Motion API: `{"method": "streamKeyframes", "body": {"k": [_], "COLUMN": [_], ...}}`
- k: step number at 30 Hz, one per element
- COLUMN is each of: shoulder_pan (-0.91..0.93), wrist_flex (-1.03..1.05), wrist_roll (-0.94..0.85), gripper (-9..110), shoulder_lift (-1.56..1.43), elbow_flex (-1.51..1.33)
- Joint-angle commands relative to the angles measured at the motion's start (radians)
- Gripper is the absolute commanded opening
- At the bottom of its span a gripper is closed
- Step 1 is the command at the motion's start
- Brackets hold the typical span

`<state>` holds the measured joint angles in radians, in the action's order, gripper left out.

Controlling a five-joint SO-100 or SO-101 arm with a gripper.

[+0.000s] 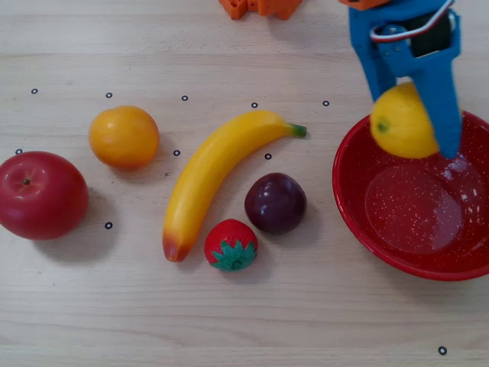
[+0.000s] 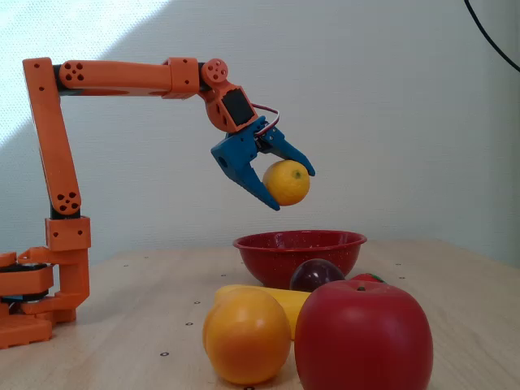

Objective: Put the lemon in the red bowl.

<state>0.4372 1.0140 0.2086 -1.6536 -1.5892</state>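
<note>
Here the tool clamps the lemon above a pale wooden table, white wall behind.

The arm is bright orange plastic, built of boxy printed links with round pivot discs at the joints. Small dark screw holes dot the upright link and the block above the base, which is stepped and ribbed. A black servo body sits in the wrist housing just behind the gripper. The gripper itself is blue, with two long tapering fingers ending in narrow tips. Thin red and white wires loop out at the wrist, beside the blue part, and show again from overhead.
</note>
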Motion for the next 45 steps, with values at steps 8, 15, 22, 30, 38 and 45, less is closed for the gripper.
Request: {"method": "streamKeyframes", "body": {"k": [8,15,22,30,38,45], "shoulder_pan": [0.1,0.12,0.103,0.077,-0.026,-0.153], "wrist_flex": [-0.167,-0.21,-0.201,-0.152,-0.034,0.032], "wrist_roll": [0.071,0.081,0.077,0.046,0.003,0.031], "gripper": [14,30,41,37,10,0], "shoulder_lift": [-0.02,0.021,0.046,0.034,-0.067,-0.259], "elbow_flex": [-0.054,-0.098,-0.086,-0.021,0.109,0.02]}}
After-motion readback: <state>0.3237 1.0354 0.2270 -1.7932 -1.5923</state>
